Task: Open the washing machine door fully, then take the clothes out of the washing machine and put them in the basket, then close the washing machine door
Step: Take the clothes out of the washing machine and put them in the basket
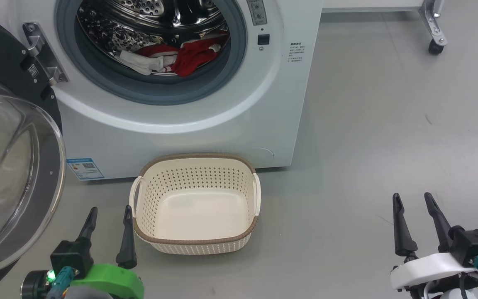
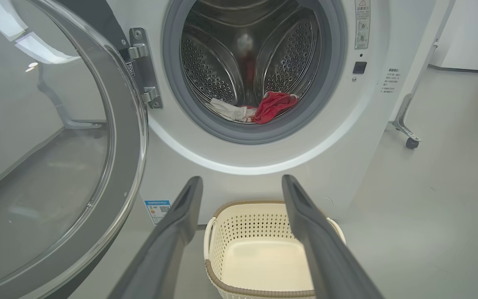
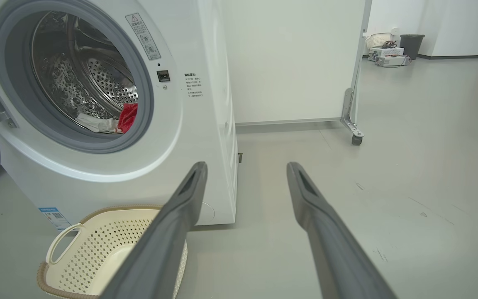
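Note:
The white washing machine [image 1: 230, 124] stands ahead with its round door [image 1: 10, 182] swung open to the left, glass bowl bulging toward me. Red and white clothes [image 1: 176, 56] lie at the bottom of the steel drum, also seen as clothes [image 2: 264, 109] and clothes [image 3: 114, 120]. The cream basket [image 1: 195, 245] sits empty on the floor right in front of the machine. My left gripper [image 1: 109, 218] is open just left of the basket, holding nothing. My right gripper [image 1: 414, 203] is open low at the right, over bare floor.
Grey floor [image 1: 388, 137] spreads to the right of the machine. A white panel on a castor wheel [image 1: 435, 45] stands behind the machine at the right. A bin and boxes [image 3: 392, 50] sit far off by the wall.

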